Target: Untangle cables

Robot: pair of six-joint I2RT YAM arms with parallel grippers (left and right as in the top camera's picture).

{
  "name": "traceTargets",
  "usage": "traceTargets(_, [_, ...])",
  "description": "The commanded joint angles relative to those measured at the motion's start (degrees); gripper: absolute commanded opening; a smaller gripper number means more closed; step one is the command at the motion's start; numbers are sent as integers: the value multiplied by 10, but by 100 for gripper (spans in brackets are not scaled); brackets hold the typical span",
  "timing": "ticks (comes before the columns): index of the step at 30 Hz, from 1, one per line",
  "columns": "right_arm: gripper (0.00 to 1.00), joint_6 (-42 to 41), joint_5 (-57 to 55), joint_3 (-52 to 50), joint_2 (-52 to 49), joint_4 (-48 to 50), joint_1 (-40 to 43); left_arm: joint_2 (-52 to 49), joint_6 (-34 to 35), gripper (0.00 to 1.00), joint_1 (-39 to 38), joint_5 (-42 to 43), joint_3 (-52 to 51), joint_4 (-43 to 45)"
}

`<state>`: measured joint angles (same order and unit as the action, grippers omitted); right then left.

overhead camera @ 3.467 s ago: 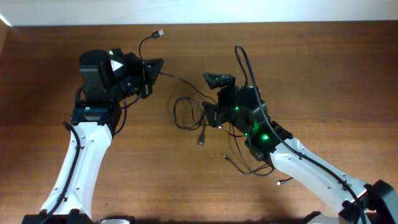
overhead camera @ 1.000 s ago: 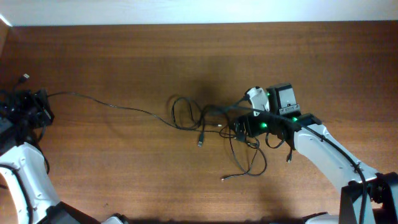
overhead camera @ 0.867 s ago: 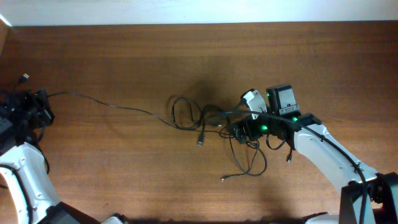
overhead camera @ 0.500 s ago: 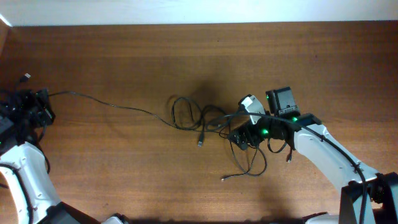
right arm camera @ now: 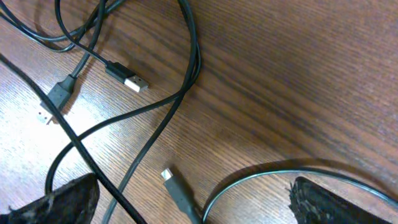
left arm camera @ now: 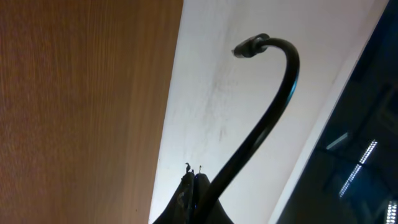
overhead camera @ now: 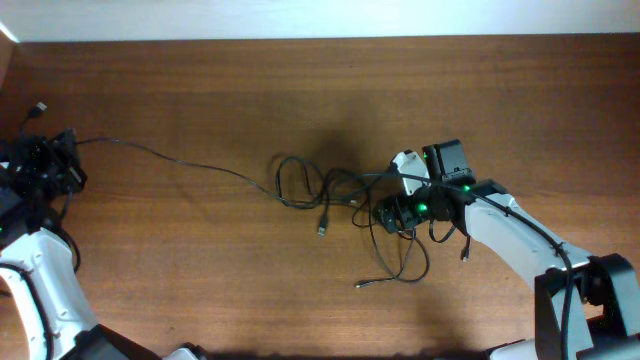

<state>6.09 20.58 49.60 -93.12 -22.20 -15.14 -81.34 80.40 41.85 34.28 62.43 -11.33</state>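
Several thin black cables lie tangled [overhead camera: 300, 185] at the table's middle. One cable [overhead camera: 170, 160] runs taut from the tangle to my left gripper [overhead camera: 50, 165] at the far left edge. That gripper [left arm camera: 196, 182] is shut on the cable, and the cable's free end [left arm camera: 273, 99] curls up to its plug [left arm camera: 252, 46]. My right gripper [overhead camera: 385, 213] is low over the right side of the tangle. It [right arm camera: 194, 186] is wide open, with cable strands [right arm camera: 180, 93] and a plug [right arm camera: 177, 190] on the wood between its fingers [right arm camera: 59, 199]. USB plugs [right arm camera: 127, 78] lie beyond.
A loose cable loop ends in a small plug [overhead camera: 360, 287] in front of the right gripper. Another plug [overhead camera: 322, 230] lies in front of the tangle. The table's back edge meets a white strip [overhead camera: 300, 18]. The left gripper is at the table's left edge.
Since 3.5 s ago the left arm drew one cable out to the far left. In the last second the right gripper shifted slightly left over the tangle; the left gripper rose a little.
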Motion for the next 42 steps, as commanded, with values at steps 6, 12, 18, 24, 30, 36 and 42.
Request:
traceTargets(6, [100, 62, 55, -1, -4, -55, 1, -1, 37, 0, -2, 9, 2, 49])
traceTargets(12, [84, -87, -172, -1, -7, -46, 1, -1, 44, 0, -2, 12, 2, 51])
traceTargets(18, [81, -197, -270, -1, -7, -17, 1, -1, 44, 0, -2, 21, 2, 51])
traceTargets(24, [80, -164, -204, -1, -7, 19, 2, -1, 33, 0, -2, 23, 2, 38])
traceTargets(30, [89, -360, -570, -1, -7, 2, 7, -1, 33, 0, -2, 35, 2, 36])
traceTargets(36, [94, -398, -495, 0, -7, 28, 82, -1, 9, 0, -2, 37, 2, 35])
traceTargets(42, [96, -142, -17, 0, -7, 186, 60, -1, -5, 0, -38, 30, 2, 36])
